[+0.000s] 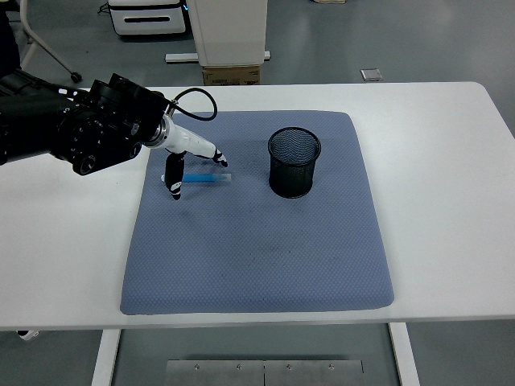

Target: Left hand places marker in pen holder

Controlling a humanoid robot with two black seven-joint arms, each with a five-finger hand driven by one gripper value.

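Observation:
A blue marker [204, 178] lies flat on the blue-grey mat [257, 241], left of the black mesh pen holder [294, 162], which stands upright on the mat. My left hand [199, 178] reaches in from the left and hovers right over the marker. Its white, black-tipped fingers [219, 158] are spread: one points down at the marker's left end and another lies past its upper side. They are not closed on the marker. The right arm is out of view.
The mat lies on a white table [451, 161]. A black cable [193, 100] loops above my left wrist. Behind the table, white cabinets and a cardboard box [232, 75] stand on the floor.

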